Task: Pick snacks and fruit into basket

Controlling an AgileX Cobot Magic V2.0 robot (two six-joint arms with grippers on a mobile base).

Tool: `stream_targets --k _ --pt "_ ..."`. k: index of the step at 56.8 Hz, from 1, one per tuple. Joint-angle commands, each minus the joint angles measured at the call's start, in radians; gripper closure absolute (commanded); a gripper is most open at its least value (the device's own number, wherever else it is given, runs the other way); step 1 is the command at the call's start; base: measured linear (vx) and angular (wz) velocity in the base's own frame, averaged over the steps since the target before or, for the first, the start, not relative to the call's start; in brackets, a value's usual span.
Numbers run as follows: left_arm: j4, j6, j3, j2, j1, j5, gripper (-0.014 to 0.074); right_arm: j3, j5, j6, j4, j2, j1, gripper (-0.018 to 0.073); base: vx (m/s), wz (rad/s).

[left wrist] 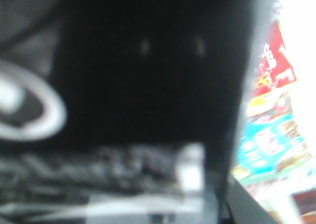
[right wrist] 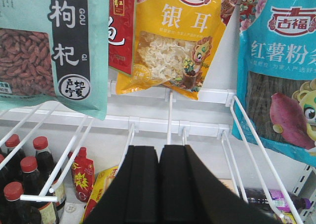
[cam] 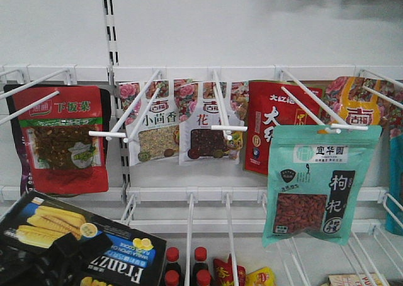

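The dark blue-black Franzzi box (cam: 82,235) hangs tilted at the lower left of the front view, before the shelf. My left gripper (cam: 60,256) shows there as black fingers (cam: 70,247) lying over the box and appears shut on it. The left wrist view is blurred and mostly filled by a dark surface (left wrist: 148,71). The teal pouch of red berries (cam: 318,182) hangs on a white hook at the right, and its lower part (right wrist: 49,46) fills the upper left of the right wrist view. My right gripper (right wrist: 159,152) is shut and empty below it. Fruit and basket are out of view.
White wire hooks (cam: 214,103) jut out from the shelf rail, carrying a red pouch (cam: 63,138), a yellow pouch (right wrist: 170,41) and a blue pouch (right wrist: 279,71). Red-capped bottles (right wrist: 24,179) and a red sauce pouch (right wrist: 82,172) stand on the shelf below.
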Motion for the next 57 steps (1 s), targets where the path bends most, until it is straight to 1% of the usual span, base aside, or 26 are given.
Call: stream_targets --k 1,6,10,19,23,25,28,30,34,38,42,46,57 --pt "0.06 0.094 -0.027 -0.092 0.041 0.033 0.06 -0.03 -0.082 -0.004 -0.008 0.012 -0.001 0.0567 0.0 0.0" --pt "0.1 0.196 -0.027 -0.172 0.097 0.15 0.06 -0.03 -0.082 -0.004 -0.008 0.012 -0.001 0.0567 0.0 0.0" --pt "0.1 0.279 -0.027 -0.236 0.137 0.228 0.06 -0.03 -0.082 -0.004 -0.008 0.012 -0.001 0.0567 0.0 0.0" --pt "0.1 0.499 -0.027 -0.38 0.221 0.428 0.06 -0.03 -0.082 -0.004 -0.008 0.012 -0.001 0.0567 0.0 0.0" --pt "0.11 0.575 -0.027 -0.43 0.249 0.486 0.06 -0.03 -0.082 -0.004 -0.008 0.012 -0.001 0.0567 0.0 0.0" --pt "0.129 0.618 -0.027 -0.461 0.267 0.513 0.06 -0.03 -0.082 -0.004 -0.008 0.012 -0.001 0.0567 0.0 0.0" --pt "0.157 0.655 -0.027 -0.497 0.288 0.538 0.06 -0.03 -0.082 -0.004 -0.008 0.012 -0.001 0.0567 0.0 0.0" --pt "0.178 0.668 -0.027 -0.52 0.301 0.554 0.06 -0.03 -0.082 -0.004 -0.008 0.012 -0.001 0.0567 0.0 0.0" --pt "0.232 0.665 -0.027 -0.556 0.318 0.594 0.06 -0.03 -0.082 -0.004 -0.008 0.012 -0.001 0.0567 0.0 0.0" --pt "0.251 0.665 -0.027 -0.573 0.323 0.637 0.06 -0.03 -0.082 -0.004 -0.008 0.012 -0.001 0.0567 0.0 0.0" --pt "0.253 0.665 -0.027 -0.574 0.323 0.673 0.06 -0.03 -0.082 -0.004 -0.008 0.012 -0.001 0.0567 0.0 0.0" --pt "0.253 0.665 -0.026 -0.574 0.323 0.679 0.06 -0.03 -0.082 -0.004 -0.008 0.012 -0.001 0.0567 0.0 0.0" --pt "0.253 0.666 -0.026 -0.574 0.323 0.635 0.06 -0.03 -0.082 -0.004 -0.008 0.012 -0.001 0.0567 0.0 0.0"
